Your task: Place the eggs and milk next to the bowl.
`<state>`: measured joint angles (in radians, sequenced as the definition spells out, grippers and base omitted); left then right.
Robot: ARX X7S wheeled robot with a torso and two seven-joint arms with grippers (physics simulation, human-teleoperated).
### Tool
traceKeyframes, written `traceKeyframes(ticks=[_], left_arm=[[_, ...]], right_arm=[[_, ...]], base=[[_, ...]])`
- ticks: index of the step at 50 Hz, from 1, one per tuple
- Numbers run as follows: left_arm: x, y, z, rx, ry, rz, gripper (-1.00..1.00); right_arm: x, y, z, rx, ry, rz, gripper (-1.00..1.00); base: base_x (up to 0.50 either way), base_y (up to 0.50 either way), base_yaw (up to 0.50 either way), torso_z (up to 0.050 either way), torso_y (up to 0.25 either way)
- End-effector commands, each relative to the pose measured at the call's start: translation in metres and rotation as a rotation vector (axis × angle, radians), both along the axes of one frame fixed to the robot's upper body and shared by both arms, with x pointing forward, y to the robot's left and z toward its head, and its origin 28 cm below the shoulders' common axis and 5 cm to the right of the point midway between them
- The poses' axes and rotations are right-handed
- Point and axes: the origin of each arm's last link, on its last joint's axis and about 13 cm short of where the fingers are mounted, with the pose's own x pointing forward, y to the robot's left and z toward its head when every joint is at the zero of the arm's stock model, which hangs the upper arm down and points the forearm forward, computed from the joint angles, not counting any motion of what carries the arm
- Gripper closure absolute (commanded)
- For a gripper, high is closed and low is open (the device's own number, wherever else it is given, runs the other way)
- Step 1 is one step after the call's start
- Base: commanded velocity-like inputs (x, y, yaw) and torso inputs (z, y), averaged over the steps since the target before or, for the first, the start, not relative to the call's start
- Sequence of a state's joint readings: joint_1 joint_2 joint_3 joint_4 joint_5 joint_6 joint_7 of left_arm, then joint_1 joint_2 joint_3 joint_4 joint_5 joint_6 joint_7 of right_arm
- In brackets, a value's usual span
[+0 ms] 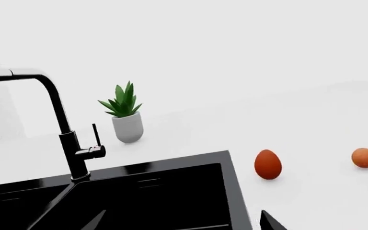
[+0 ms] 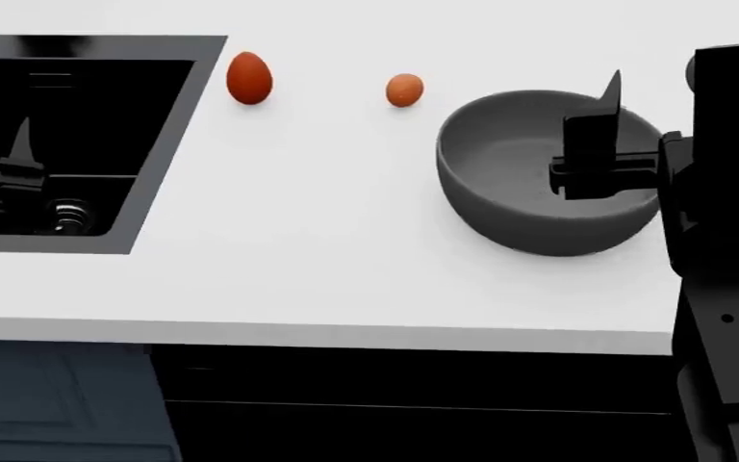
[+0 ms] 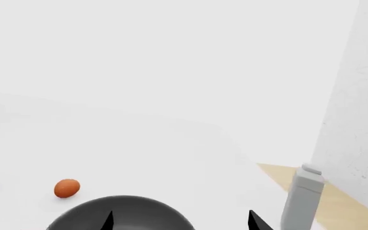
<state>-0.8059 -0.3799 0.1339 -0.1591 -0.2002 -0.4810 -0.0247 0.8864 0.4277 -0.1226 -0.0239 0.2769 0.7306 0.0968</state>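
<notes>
On the white counter (image 2: 318, 241) we see two eggs (image 2: 250, 78) between the black sink (image 2: 74, 144) and the bowl (image 2: 537, 173), apart from both. Our right gripper (image 3: 180, 221) hangs over the bowl, fingers spread and empty. The left gripper (image 2: 16, 173) sits over the sink; its fingers we cannot judge. Only the right wrist view shows the milk (image 3: 302, 199), only the left the faucet (image 1: 63, 129) and plant (image 1: 126, 112).

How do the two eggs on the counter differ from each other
The egg near the sink stands upright and looks taller and deeper red-orange; the egg near the bowl looks rounder, smaller and paler orange. The first sits far from the bowl; the second is close beside its rim. Both rest untouched on the white counter.
</notes>
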Motion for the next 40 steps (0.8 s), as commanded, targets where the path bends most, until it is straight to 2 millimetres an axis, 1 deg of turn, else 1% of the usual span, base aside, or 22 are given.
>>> traceKeyframes(ticks=[1, 29, 40], left_arm=[[-0.0008, -0.0011, -0.0008, -0.017, -0.019, -0.02, -1.0], [0.0015, -0.0027, -0.0039, -0.008, -0.012, -0.034, -1.0], [-0.0015, -0.003, -0.0041, -0.003, -0.013, -0.034, -1.0]], right_arm=[[-0.0007, 0.0002, 0.0005, 0.02, -0.007, 0.018, -1.0], [-0.0018, -0.0007, -0.0002, 0.02, -0.003, 0.018, -1.0], [-0.0018, 0.0006, -0.0035, 0.021, 0.003, 0.027, -1.0]], base=[[0.0, -0.34, 0.0, 0.0, 0.0], [0.0, -0.34, 0.0, 0.0, 0.0], [0.0, -0.33, 0.0, 0.0, 0.0]])
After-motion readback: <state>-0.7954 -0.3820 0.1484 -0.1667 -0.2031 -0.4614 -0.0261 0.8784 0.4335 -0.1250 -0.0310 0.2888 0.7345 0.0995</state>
